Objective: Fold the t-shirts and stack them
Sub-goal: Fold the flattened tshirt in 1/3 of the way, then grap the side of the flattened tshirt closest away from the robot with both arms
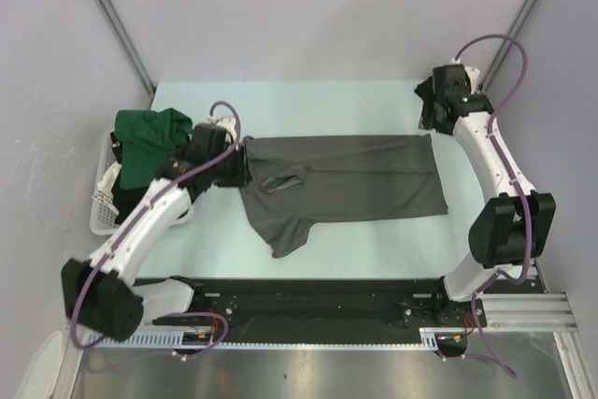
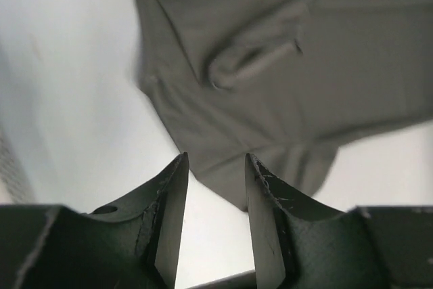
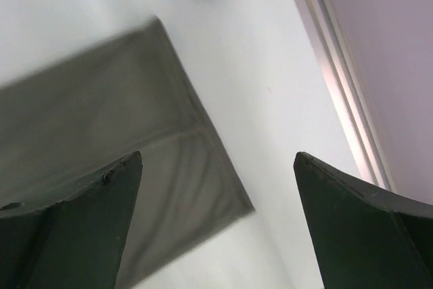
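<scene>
A dark charcoal grey t-shirt [image 1: 346, 184] lies spread across the middle of the table, folded lengthwise, with one sleeve sticking out toward the near edge. My left gripper [image 1: 240, 162] hovers at its collar end. In the left wrist view the left gripper [image 2: 215, 160] is open, with only bare table between the fingers and the grey shirt [image 2: 304, 65] just ahead. My right gripper [image 1: 428, 107] hangs above the shirt's far right corner. It is wide open [image 3: 218, 157] and holds nothing, with the hem corner [image 3: 101, 120] below it. A dark green t-shirt [image 1: 145, 142] is heaped over the basket.
A white slatted basket [image 1: 101, 212] stands at the table's left edge beside the left arm. A metal frame post [image 3: 338, 79] runs along the table's right side. The black arm rail [image 1: 308, 301] lines the near edge.
</scene>
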Controlling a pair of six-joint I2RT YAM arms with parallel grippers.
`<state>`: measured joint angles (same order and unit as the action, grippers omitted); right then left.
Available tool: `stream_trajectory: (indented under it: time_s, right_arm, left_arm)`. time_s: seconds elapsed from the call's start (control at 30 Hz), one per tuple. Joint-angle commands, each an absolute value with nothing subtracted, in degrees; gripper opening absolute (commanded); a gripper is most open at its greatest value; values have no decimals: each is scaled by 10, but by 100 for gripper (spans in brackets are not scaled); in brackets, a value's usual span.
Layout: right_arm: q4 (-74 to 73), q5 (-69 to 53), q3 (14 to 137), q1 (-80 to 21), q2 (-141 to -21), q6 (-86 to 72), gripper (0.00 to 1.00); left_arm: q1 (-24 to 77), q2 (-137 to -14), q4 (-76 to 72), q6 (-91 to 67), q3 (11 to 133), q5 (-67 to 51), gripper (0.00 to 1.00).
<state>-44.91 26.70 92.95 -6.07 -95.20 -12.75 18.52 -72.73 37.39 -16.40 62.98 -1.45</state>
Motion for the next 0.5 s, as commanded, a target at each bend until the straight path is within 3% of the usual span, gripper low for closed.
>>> stream_trajectory:
  time_s: [0.0,0.23,0.47]
  right_arm:
    - [-506,364,878,-96,-882,-153,100]
    - [-544,328,865,-104,-773,-181,100]
    - [-590,270,860,-104,-710,-213,100]
  left_arm:
    - [234,-606,372,-242,531,-44,44]
    - [308,-477,391,-325,416,-55,44]
    - [369,-456,381,-380,350,-54,43]
